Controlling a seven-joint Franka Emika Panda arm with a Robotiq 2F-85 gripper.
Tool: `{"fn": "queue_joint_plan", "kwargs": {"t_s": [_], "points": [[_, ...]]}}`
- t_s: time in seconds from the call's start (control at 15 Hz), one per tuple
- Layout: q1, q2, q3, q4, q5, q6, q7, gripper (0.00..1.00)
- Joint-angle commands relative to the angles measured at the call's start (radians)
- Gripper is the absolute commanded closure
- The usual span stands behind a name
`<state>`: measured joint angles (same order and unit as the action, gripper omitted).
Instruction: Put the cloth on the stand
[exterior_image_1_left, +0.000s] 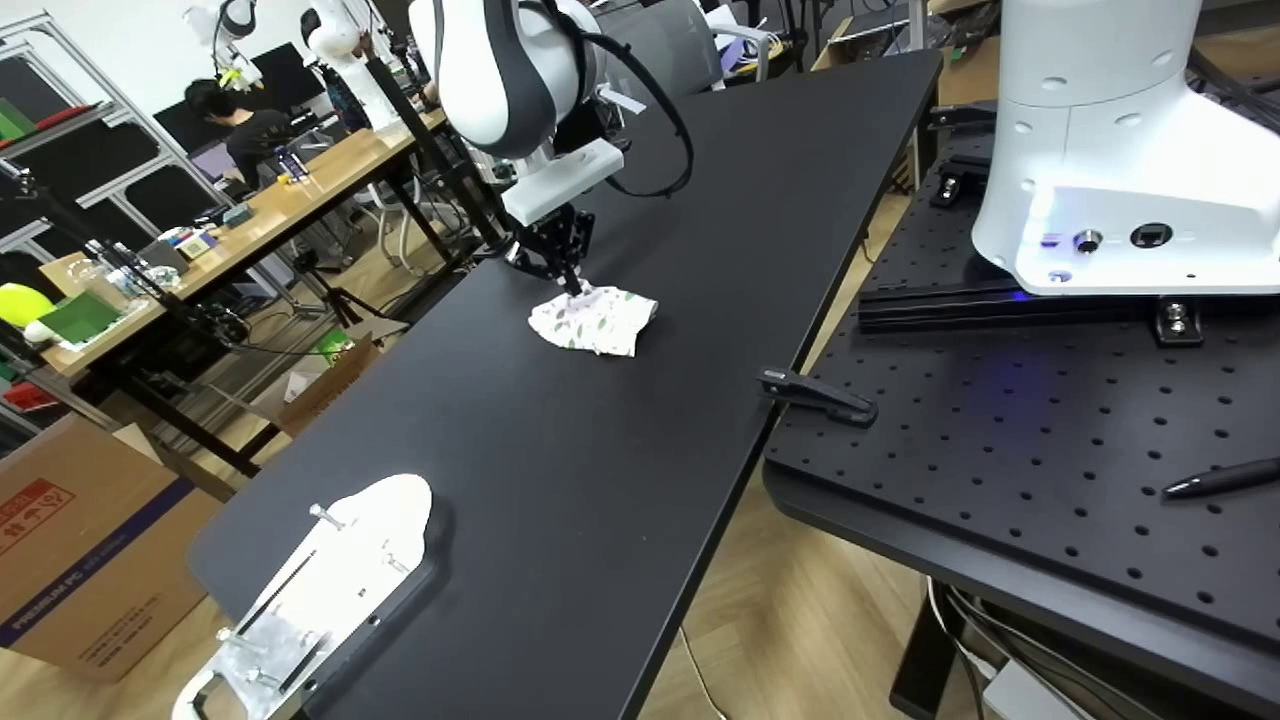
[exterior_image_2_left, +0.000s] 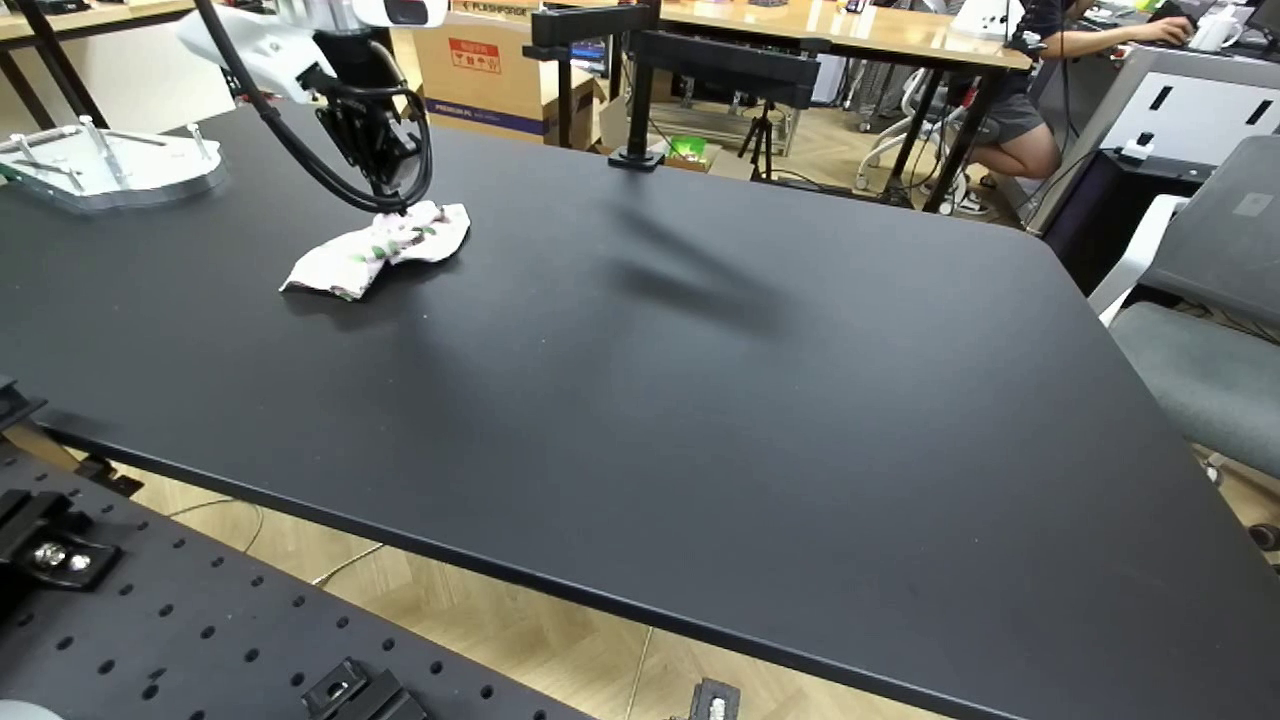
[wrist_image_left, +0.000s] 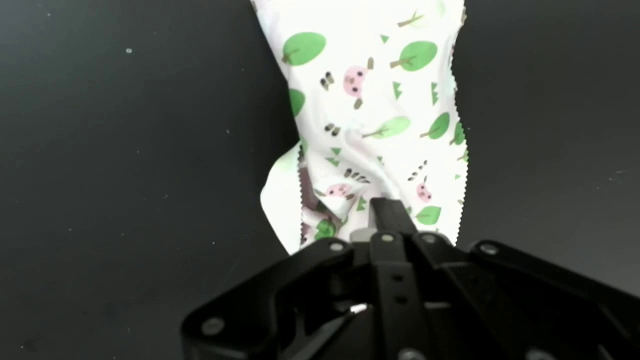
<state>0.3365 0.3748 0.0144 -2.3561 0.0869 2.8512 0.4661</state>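
Observation:
A white cloth with green leaves and pink animal faces (exterior_image_1_left: 603, 322) lies crumpled on the black table. It also shows in an exterior view (exterior_image_2_left: 335, 265) and in the wrist view (wrist_image_left: 370, 100). My gripper (exterior_image_1_left: 572, 284) points down into the middle of the cloth. Its fingertips are together in the wrist view (wrist_image_left: 392, 212), and the cloth is bunched and creased up to them, so it looks pinched. The part between the fingers is hidden. A white board with several short pegs (exterior_image_1_left: 365, 560), which appears to be the stand, lies at one end of the table, also in an exterior view (exterior_image_2_left: 150, 168).
The black table (exterior_image_2_left: 700, 420) borders a perforated black base plate (exterior_image_1_left: 1000, 440) that carries a white robot base (exterior_image_1_left: 1110, 150). A black clamp (exterior_image_1_left: 818, 394) sits at the table edge. A black post (exterior_image_2_left: 640, 100) stands at the far edge. A chair (exterior_image_2_left: 1200, 340) stands beside the table.

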Motion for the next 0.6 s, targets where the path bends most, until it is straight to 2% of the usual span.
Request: {"fn": "queue_joint_plan", "kwargs": {"t_s": [0.0,0.53], "points": [[-0.048,-0.034,0.057,-0.025,0.045,-0.027,-0.048,0.67],[-0.065,-0.063,0.053,-0.074,0.041,-0.023,-0.052,0.12]]}}
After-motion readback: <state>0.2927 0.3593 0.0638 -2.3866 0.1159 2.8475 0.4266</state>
